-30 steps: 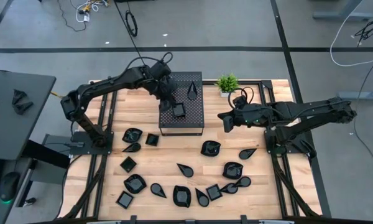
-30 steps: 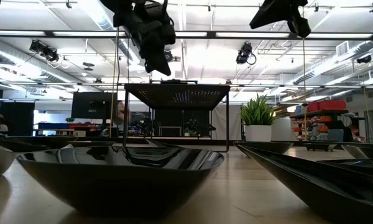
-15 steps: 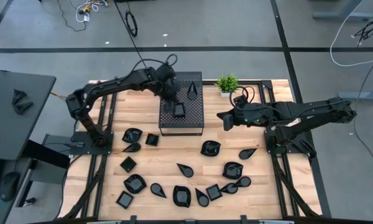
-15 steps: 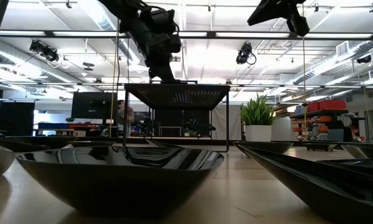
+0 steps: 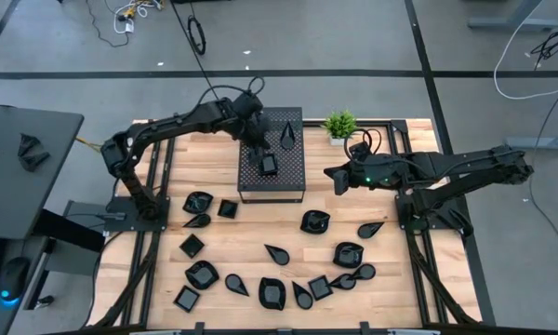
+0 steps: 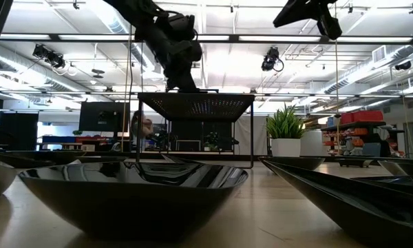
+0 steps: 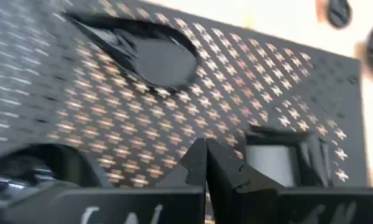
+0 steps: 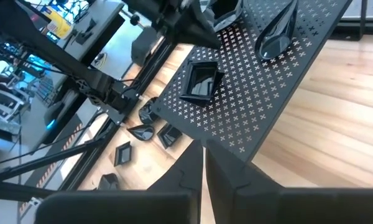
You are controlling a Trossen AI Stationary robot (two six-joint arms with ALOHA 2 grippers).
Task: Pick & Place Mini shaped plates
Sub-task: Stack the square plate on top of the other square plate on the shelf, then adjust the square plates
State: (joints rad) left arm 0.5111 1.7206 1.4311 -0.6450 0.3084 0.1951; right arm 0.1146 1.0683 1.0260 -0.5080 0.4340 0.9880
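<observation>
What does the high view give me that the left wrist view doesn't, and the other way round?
Only the high view shows the plant, the right gripper hanging beside the box, and the plates scattered over the table. Only the left wrist view shows the left gripper with its jaws shut, empty, close over the box. Both show the box, with a teardrop plate and a square plate on it.

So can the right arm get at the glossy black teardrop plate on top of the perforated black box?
Probably yes: the right gripper hangs beside the box, nothing between it and the teardrop plate.
</observation>
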